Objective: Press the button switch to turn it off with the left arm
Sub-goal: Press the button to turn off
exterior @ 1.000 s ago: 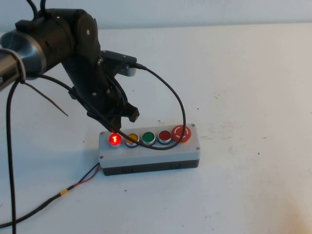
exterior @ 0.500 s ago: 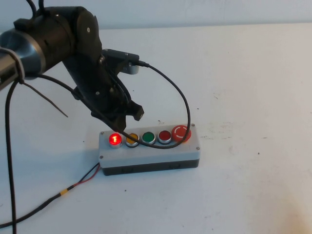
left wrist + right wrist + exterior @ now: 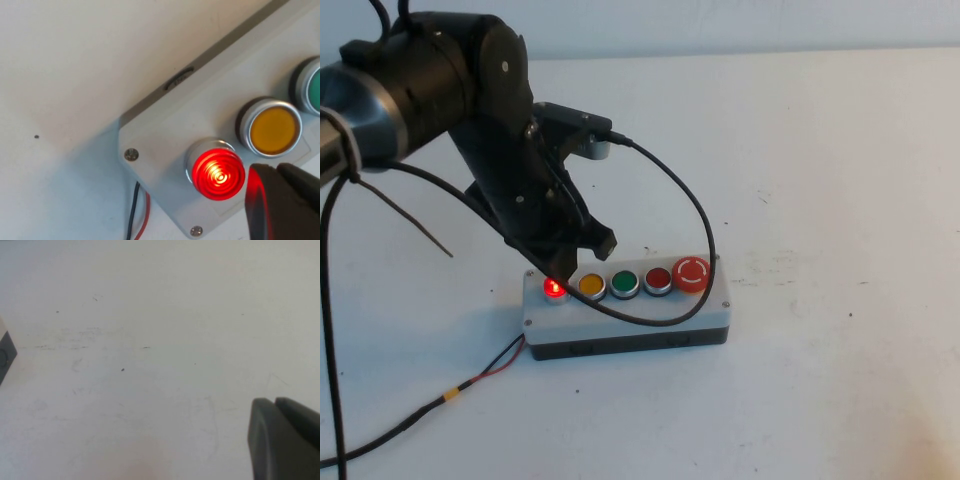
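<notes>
1. Tabletop (image 3: 840, 180), matte white with faint scuffs and dark specks, fills nearly the whole high view; a pale wall strip runs along the top edge.
2. Grey box (image 3: 650, 312) sits at lower centre, wires (image 3: 485, 378) trailing from its left end to the lower left corner.
3. The button switch (image 3: 555, 289) glows red at the row's left end, beside the yellow button (image 3: 591, 285).
4. The left arm (image 3: 470, 110) reaches down from the upper left; the left gripper (image 3: 563, 262), fingers together, sits right at the switch.
5. The right gripper (image 3: 285, 440), fingertips closed, shows only in its wrist view above bare tabletop.
</notes>
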Robot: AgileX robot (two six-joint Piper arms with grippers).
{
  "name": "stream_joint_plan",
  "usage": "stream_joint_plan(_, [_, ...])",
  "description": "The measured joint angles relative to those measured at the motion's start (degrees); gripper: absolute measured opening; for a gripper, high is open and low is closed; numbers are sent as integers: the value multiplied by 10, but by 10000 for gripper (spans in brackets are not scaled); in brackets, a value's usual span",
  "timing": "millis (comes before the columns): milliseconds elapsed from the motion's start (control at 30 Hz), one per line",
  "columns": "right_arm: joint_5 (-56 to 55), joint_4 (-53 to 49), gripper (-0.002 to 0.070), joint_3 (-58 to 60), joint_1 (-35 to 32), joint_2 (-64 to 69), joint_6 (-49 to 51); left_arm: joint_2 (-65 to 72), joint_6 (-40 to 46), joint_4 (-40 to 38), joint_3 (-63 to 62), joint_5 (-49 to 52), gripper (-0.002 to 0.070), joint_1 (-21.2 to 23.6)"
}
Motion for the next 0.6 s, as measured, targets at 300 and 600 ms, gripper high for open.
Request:
stream_joint_plan(300, [0, 0, -16, 0, 0, 0, 0, 19, -1, 2, 1, 0, -4, 0])
stream_joint_plan(600, [0, 0, -16, 0, 0, 0, 0, 30, -4, 17, 1, 0, -4, 4])
